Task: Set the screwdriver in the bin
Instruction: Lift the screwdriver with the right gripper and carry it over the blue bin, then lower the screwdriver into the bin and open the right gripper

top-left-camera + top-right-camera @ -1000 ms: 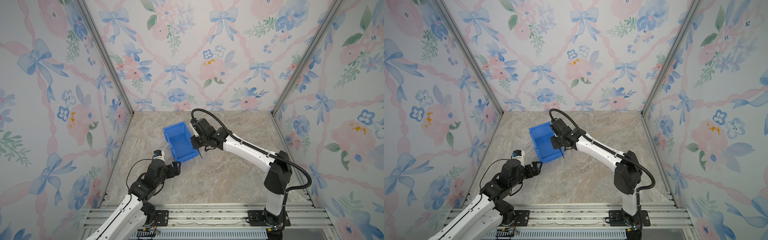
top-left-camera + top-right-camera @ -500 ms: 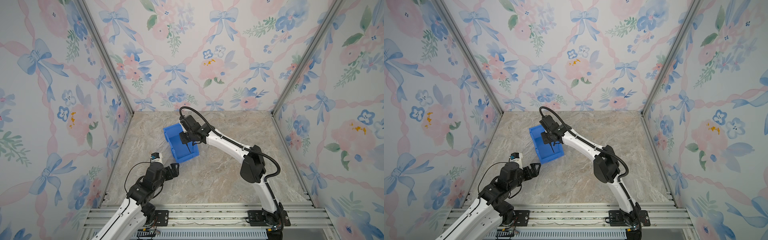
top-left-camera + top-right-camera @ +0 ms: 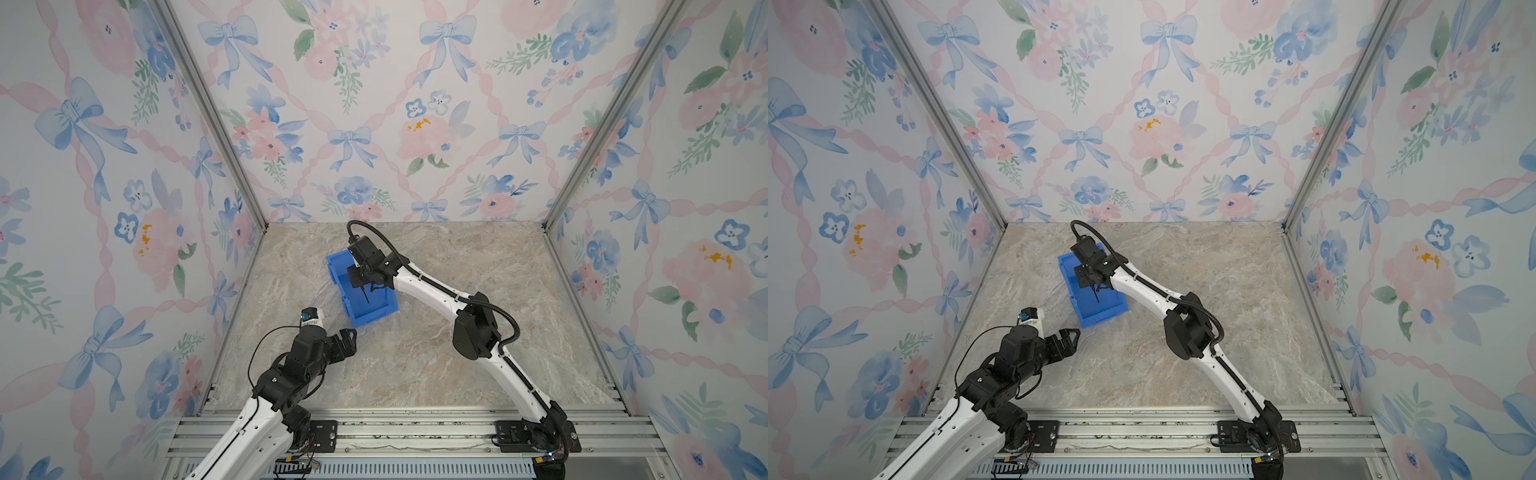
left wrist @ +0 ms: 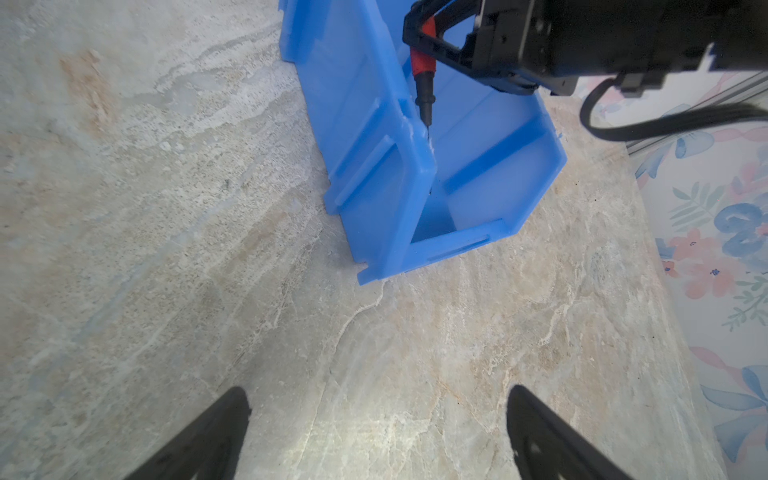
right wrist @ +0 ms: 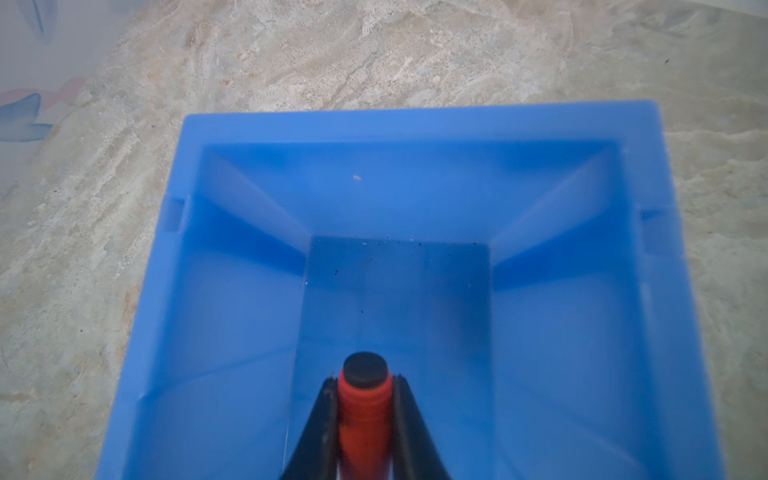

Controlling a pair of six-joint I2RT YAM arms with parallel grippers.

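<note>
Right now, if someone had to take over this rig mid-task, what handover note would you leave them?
Grippers: the right gripper is shut on the screwdriver, gripping its red handle. The left gripper is open and empty.
Positions: the screwdriver hangs upright over the bin, with its shaft pointing down between the walls. The left gripper hovers above the table near the bin's low front.
Done: the screwdriver is grasped and positioned over the bin.
Left: release it and pull the arm clear. Whether the tip touches the bin floor can't be told.
</note>
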